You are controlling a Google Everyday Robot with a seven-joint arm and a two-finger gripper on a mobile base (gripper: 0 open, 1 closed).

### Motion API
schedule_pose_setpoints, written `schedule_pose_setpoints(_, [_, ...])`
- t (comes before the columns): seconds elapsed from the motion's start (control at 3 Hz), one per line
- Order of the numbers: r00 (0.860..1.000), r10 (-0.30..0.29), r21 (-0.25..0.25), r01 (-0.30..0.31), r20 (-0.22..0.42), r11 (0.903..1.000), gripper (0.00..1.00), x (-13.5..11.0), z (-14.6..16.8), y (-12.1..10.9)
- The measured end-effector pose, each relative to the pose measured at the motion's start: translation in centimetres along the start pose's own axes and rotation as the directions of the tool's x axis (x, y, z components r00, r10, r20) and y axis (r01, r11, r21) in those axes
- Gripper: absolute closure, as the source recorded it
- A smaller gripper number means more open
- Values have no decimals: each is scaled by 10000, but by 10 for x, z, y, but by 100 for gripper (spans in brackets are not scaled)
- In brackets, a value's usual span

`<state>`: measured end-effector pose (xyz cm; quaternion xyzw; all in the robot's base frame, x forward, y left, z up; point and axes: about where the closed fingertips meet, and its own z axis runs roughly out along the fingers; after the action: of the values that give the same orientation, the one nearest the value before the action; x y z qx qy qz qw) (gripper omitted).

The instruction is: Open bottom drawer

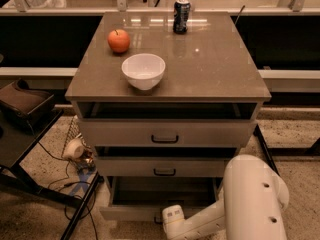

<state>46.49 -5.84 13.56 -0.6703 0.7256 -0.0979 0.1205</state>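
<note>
One end effector (169, 220) sits at the bottom edge of the view, right at the front of the bottom drawer (131, 212). You cannot tell whether it is clamped on anything or let go, and the drawer's handle doesn't show. The white arm (252, 199) fills the lower right behind it. The bottom drawer is down at floor level under the other two, and its front stands well out past the middle drawer (165, 167), with the shallow tray exposed. Call the task mostly done: the drawer is open. What's left is probably a little more pull at most, then letting go and backing off. The top drawer (165, 133) is above. On the desk (215, 69), the apple (119, 40), bowl (143, 70) and can (181, 15) are well apart from the work.
</note>
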Motion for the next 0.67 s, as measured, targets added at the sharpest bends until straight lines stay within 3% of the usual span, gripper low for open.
schedule_pose_setpoints(0.33, [10000, -65, 99, 65, -60, 9999, 100, -1, -5, -2])
schedule_pose_setpoints(0.67, [9990, -316, 480, 330, -306, 9983, 100, -7, -29, -10])
